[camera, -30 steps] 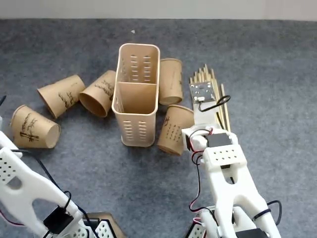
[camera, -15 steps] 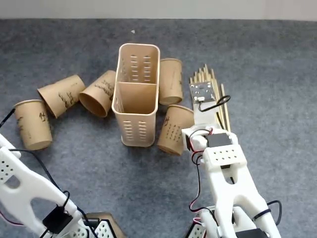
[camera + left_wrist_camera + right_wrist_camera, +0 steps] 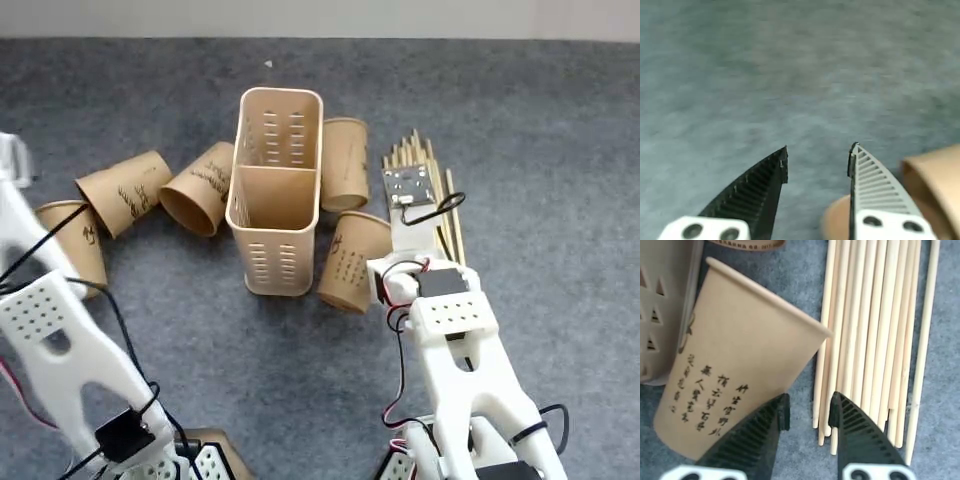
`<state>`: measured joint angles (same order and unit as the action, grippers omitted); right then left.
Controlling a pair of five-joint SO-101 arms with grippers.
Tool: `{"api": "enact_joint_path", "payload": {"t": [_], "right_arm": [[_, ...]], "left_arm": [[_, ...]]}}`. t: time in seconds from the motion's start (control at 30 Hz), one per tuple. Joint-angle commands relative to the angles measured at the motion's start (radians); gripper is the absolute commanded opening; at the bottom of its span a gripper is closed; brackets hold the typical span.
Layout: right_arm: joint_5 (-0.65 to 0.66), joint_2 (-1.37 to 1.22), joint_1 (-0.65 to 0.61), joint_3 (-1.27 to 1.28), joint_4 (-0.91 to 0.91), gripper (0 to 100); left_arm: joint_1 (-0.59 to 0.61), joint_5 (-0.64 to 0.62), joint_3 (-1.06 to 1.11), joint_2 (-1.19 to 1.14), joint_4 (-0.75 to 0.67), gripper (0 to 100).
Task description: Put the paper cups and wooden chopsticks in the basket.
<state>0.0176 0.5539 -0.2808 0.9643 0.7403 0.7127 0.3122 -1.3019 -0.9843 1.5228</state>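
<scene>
The tan slotted basket (image 3: 275, 190) stands in the middle of the grey carpet. Paper cups lie around it: two at its left (image 3: 125, 190) (image 3: 200, 187), one farther left (image 3: 70, 245) partly behind my left arm (image 3: 45, 310), one at its right side (image 3: 345, 162) and one at its near right corner (image 3: 352, 260). A bundle of wooden chopsticks (image 3: 430, 185) lies right of those. My right gripper (image 3: 807, 402) hangs slightly open over the chopsticks' near ends (image 3: 870, 325), beside the cup (image 3: 740, 355). My left gripper (image 3: 819, 152) is open over bare carpet, empty.
Grey carpet covers the whole surface. My right arm (image 3: 445, 310) stretches from the near edge toward the chopsticks. In the left wrist view, parts of two cups (image 3: 935, 175) (image 3: 837, 220) show close behind one fingertip.
My left arm has swung forward along the left edge. The far-left cup turned from pointing sideways to pointing its rim away, and the arm now covers part of it. The right arm kept still.
</scene>
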Motion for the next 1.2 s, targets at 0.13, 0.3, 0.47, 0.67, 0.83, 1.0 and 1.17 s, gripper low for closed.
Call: {"api": "enact_joint_path", "payload": {"t": [0.13, 0.3, 0.47, 0.67, 0.83, 1.0, 1.17], "right_arm": [[0.011, -0.001, -0.012, -0.002, -0.015, 14.2], [0.011, -0.001, -0.012, -0.002, -0.015, 14.2], [0.011, -0.001, -0.010, -0.004, -0.015, 14.2], [0.011, -0.001, -0.008, -0.004, -0.015, 14.2], [0.011, -0.001, -0.008, -0.004, -0.015, 14.2], [0.011, -0.001, -0.008, -0.004, -0.015, 14.2], [0.011, -0.001, -0.008, -0.004, -0.015, 14.2]], "left_arm": [[-0.042, 0.120, -0.010, 0.062, 0.275, 21], [0.015, 0.126, 0.119, 0.271, 0.272, 19], [0.004, 0.218, 0.532, 0.590, 0.272, 19], [-0.022, 0.153, 0.762, 0.894, 0.106, 19], [-0.012, 0.080, 0.765, 0.869, -0.074, 19], [-0.027, 0.078, 0.699, 0.659, -0.146, 19], [-0.030, 0.078, 0.532, 0.424, -0.097, 19]]}}
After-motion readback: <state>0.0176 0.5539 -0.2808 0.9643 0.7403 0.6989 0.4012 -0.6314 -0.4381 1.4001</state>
